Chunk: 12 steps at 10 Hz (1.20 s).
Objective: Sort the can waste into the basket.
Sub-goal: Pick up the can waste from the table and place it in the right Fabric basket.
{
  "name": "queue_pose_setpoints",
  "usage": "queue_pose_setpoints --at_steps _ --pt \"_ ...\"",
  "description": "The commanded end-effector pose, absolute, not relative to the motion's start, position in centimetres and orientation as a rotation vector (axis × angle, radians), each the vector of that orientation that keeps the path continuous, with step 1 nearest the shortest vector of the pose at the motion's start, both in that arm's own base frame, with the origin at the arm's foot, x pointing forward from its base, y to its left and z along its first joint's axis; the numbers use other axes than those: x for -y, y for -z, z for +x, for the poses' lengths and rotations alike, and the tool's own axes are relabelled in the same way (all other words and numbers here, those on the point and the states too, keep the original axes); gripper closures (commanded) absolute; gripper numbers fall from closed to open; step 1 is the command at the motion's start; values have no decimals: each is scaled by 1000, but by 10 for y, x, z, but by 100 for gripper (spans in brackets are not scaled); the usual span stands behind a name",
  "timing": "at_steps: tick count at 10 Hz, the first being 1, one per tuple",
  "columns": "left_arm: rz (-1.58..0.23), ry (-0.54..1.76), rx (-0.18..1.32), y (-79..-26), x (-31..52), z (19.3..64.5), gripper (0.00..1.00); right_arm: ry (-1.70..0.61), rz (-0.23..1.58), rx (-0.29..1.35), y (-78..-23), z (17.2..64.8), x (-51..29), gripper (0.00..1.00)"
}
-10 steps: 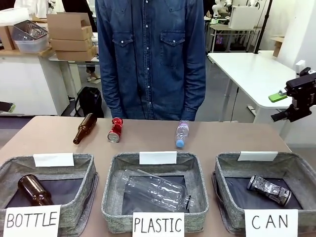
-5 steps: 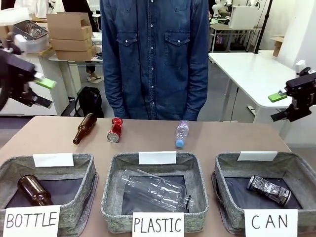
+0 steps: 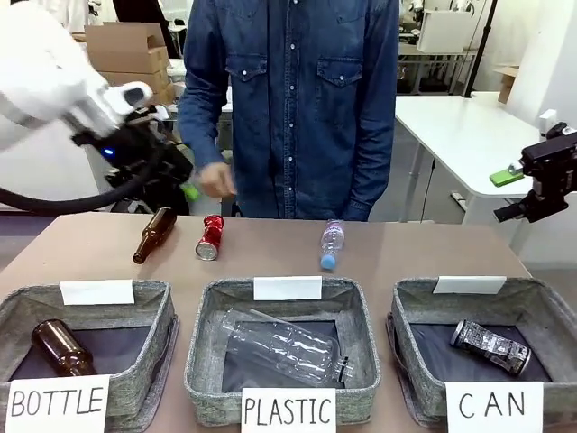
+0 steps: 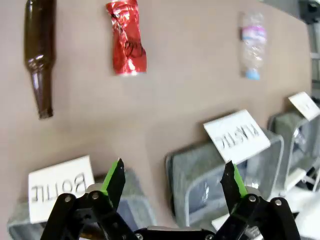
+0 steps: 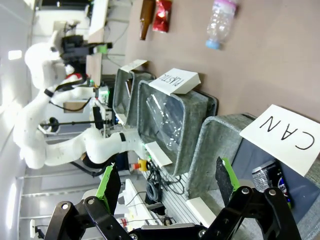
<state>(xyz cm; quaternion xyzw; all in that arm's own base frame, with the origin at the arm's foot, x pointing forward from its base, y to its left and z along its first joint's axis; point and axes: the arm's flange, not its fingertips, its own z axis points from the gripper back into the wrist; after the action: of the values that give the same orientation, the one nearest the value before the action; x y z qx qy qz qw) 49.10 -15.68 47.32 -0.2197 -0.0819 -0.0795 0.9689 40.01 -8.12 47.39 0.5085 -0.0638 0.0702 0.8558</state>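
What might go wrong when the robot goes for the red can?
1. The person's hand hangs close to the left gripper; they might bump.
2. The red can lies beside a brown bottle, which the open gripper might knock.
3. The CAN basket sits at the far right, so the crumpled can might slip on the way.

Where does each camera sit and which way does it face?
Front: fixed robot-side, faces the person across the table; left arm, right gripper show.
Left wrist: above the table, looks down past the left gripper at the red can.
Right wrist: beside the table, looks past the right gripper at the CAN basket.
Shared: all see the red can.
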Motion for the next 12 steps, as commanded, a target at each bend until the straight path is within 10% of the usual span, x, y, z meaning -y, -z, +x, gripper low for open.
queue_pose_setpoints --at_steps 1,2,4,7,12 --pt "-425 98 167 -449 173 534 0 -168 1071 142 -475 399 83 0" --pt "-440 128 171 -439 176 536 0 -168 1071 142 -475 399 83 0" --pt "-1104 590 -141 -504 136 454 0 -168 1071 142 -475 399 83 0" --pt "-1183 663 206 -590 -34 273 0 -168 1071 142 -475 399 83 0" --pt "-1332 337 263 -536 -99 301 0 -168 1071 142 -475 399 83 0"
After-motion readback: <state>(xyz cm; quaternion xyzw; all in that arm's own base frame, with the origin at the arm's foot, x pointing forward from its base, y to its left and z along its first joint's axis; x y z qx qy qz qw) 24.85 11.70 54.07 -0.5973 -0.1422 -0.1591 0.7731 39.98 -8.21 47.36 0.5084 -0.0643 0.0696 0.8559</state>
